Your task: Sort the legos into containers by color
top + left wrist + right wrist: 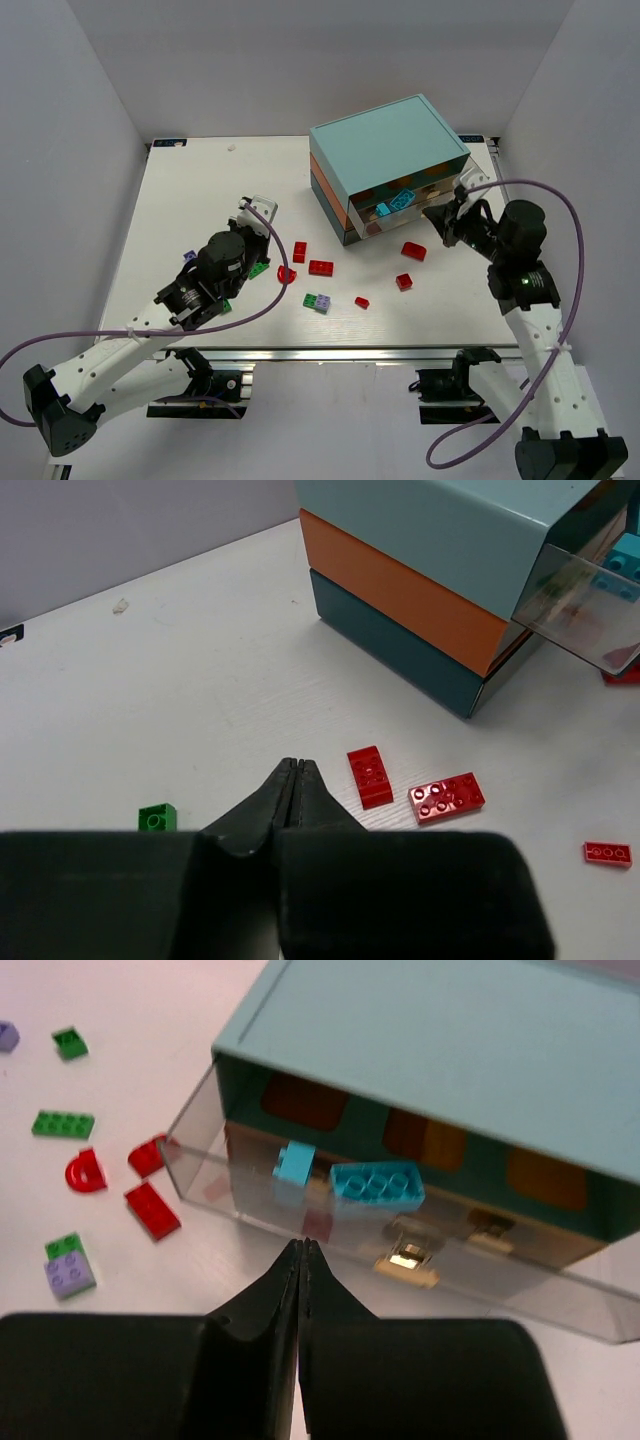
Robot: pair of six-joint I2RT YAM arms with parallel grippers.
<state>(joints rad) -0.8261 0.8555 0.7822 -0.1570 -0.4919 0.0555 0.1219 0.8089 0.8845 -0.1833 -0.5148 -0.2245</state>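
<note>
The chest (390, 150) stands at the back right, its clear top drawer (250, 1200) pulled out with two teal-blue legos (377, 1182) inside. Red legos (321, 267) lie scattered in front of it, and a green-and-lilac pair (317, 301) sits nearer the arms. My left gripper (264, 228) is shut and empty above the table, just left of two red bricks (370, 775), with a green brick (157, 817) to its left. My right gripper (437, 213) is shut and empty right at the drawer's clear front, left of the gold handle (405, 1258).
More red legos (413, 250) lie right of the chest's front. A red arch (85, 1172), green bricks (62, 1123) and a lilac piece (189, 256) lie on the left half. White walls enclose the table (200, 190) on three sides.
</note>
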